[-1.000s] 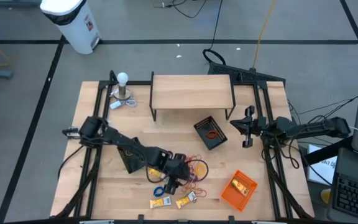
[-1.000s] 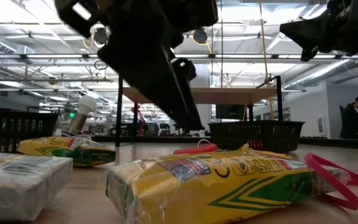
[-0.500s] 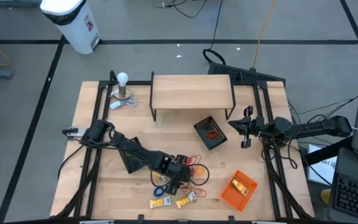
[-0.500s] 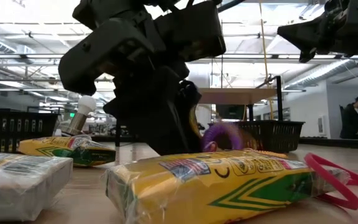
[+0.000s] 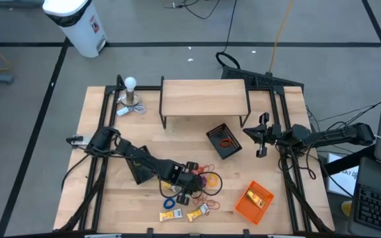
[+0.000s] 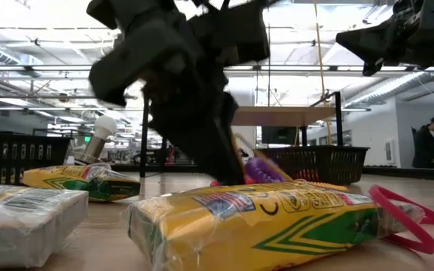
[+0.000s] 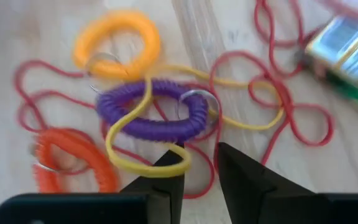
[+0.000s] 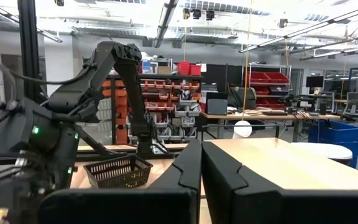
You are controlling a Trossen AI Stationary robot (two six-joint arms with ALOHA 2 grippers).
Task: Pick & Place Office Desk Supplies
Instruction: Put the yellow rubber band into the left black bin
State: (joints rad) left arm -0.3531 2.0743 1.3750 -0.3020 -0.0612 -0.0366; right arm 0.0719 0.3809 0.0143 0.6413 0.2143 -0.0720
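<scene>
Reaching down over the near middle of the surface (image 5: pixel 111 198), the left claw (image 7: pixel 199 163) stood low above a tangle of bands. Its two fingers (image 7: pixel 166 168) were narrowed with only a small gap between them, and the yellow band (image 7: pixel 143 167) with the near edge of the purple coil band (image 7: pixel 151 127) lay just at that gap. I could not tell if something was really pinched yet.

The purple coil band lay directly ahead of the left claw, touching the fingertips, and its long axis ran across the gap, from one finger to the other. Beyond it was the pale orange coil band (image 7: pixel 118 42), to one side the deep orange coil band (image 7: pixel 73 165), and thin red bands (image 7: pixel 278 109) looped under and around all of them. So I judged that a lift could pull several bands together, not one.

From above, this pile (image 5: pixel 207 180) was at the near middle, with two yellow packets (image 5: pixel 185 215) nearer still and the orange tray (image 5: pixel 253 203) to the right. The black mesh tray (image 5: pixel 223 140) stood farther back.

The right claw (image 5: pixel 264 135) waited high at the far right, fully closed and empty, well apart from the pile. The left arm was clearly the nearer one.
</scene>
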